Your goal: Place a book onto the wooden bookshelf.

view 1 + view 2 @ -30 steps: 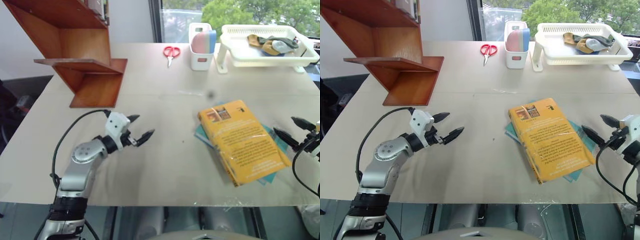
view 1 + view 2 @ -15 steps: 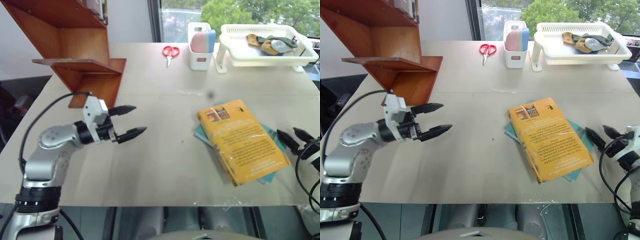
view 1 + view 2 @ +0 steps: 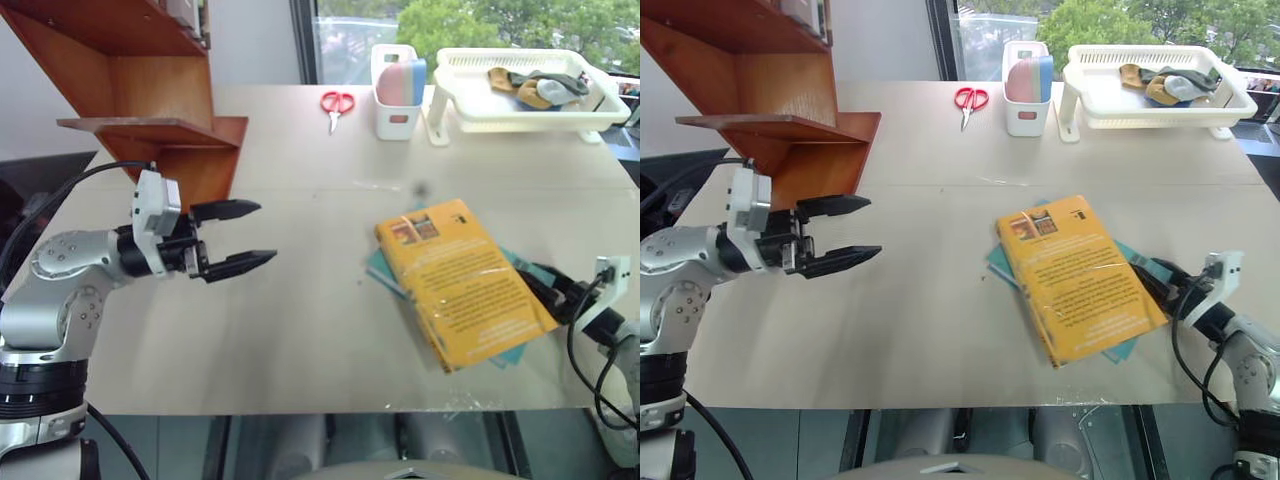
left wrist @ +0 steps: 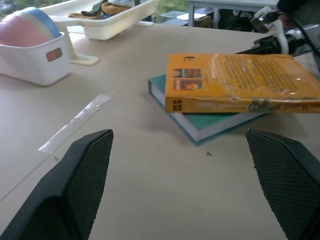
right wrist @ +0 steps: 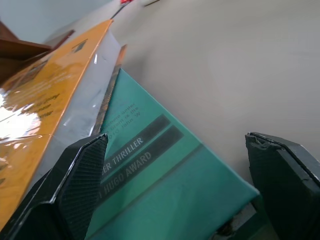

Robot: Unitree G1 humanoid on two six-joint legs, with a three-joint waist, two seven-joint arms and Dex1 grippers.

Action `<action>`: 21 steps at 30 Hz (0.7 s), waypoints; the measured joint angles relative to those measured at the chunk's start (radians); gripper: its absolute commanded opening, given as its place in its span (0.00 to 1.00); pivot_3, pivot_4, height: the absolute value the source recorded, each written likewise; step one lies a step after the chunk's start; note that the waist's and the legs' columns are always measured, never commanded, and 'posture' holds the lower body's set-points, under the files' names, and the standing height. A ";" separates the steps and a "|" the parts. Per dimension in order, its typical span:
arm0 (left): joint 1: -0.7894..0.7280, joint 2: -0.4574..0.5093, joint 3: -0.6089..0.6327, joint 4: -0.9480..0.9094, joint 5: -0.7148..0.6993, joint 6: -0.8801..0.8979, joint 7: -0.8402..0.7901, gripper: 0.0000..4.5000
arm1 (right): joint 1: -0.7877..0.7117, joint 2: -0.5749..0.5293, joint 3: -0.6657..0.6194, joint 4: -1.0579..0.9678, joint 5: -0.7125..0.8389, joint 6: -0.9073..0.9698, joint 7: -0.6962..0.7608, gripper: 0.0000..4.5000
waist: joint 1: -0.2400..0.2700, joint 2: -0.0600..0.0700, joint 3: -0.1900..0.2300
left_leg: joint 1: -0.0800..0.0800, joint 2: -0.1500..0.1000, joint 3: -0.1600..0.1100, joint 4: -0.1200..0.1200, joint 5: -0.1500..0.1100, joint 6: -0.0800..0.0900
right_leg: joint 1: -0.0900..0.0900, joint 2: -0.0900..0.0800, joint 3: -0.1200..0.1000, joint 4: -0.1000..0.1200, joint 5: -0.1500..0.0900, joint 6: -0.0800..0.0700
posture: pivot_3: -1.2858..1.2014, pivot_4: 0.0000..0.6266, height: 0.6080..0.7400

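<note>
Early stage: right gripper [image 3: 1160, 285], jaws apart, is nosing against the yellow-orange book [image 3: 1077, 277] lying at center-right; left gripper [image 3: 840, 232] is hovering spread below the upper-left wooden bookshelf [image 3: 790, 110].

The thick teal hardcover book [image 5: 165, 185] lying under the yellow one carries white print in dark bands on its cover: "THRILLER" and, below it, "HUGO AWARD". Smaller lines above are too faint to read.

A pale beige worktop [image 3: 300, 320] stands before a window [image 3: 450, 25] with green trees outside. A grey-white wall [image 3: 250, 40] is behind its far left corner. Daylight comes in.
</note>
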 measured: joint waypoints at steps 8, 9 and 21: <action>-0.003 0.013 0.001 0.000 -0.014 0.016 -0.023 0.99 | -0.080 0.069 0.092 -0.032 0.000 0.060 -0.021 1.00 | -0.002 -0.002 0.001 | 0.000 0.000 0.000 0.000 0.000 0.000 | -0.001 0.000 0.000 0.001 0.000 0.000 | 0.52 0.24 1.00; -0.003 0.013 0.001 0.000 -0.014 0.017 -0.024 0.99 | -0.086 0.079 0.099 -0.036 0.000 0.066 -0.022 1.00 | -0.003 -0.002 0.001 | 0.000 0.000 0.000 0.000 0.000 0.000 | -0.001 0.000 0.000 0.001 0.000 0.000 | 0.52 0.24 1.00; 0.013 0.014 0.007 -0.015 -0.032 0.047 -0.023 0.99 | -0.144 0.085 0.184 -0.027 -0.061 -0.013 0.052 1.00 | -0.012 -0.002 0.003 | -0.001 0.000 0.000 0.000 0.000 0.000 | -0.001 0.000 0.000 0.001 0.000 0.000 | 0.52 0.24 1.00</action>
